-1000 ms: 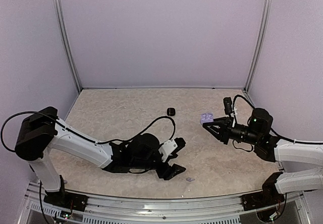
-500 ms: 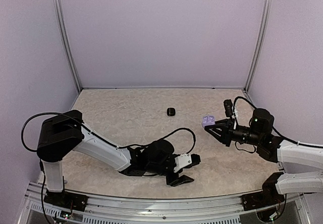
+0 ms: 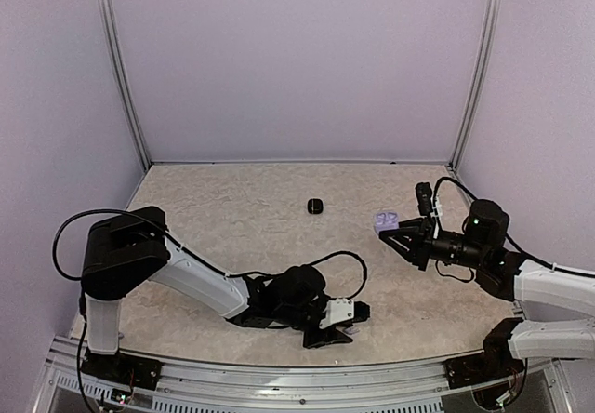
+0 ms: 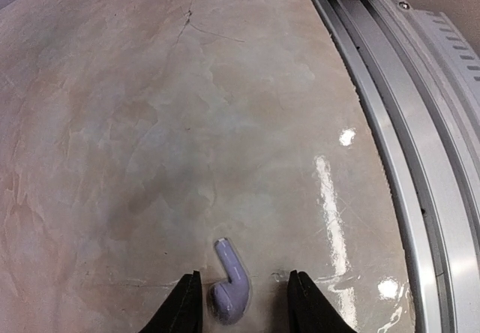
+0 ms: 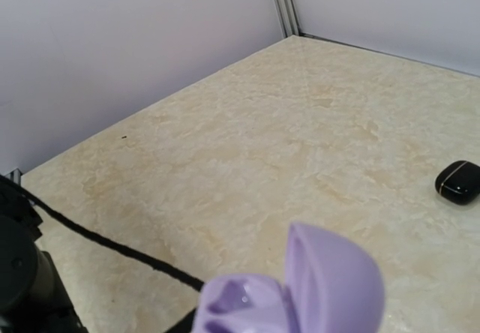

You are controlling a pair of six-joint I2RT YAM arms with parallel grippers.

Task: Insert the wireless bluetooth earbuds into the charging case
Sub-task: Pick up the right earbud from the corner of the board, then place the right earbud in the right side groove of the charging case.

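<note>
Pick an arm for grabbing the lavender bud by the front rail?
Left. The left claw is open and straddles the bud, one finger on each side. The right claw is shut on the open lavender case, well away from the bud.

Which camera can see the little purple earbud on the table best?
The left wrist camera: the purple earbud lies big and clear on the table between the left jaws. From the top camera the left arm partly hides it. The right wrist camera misses it, showing the purple charging case instead.
</note>
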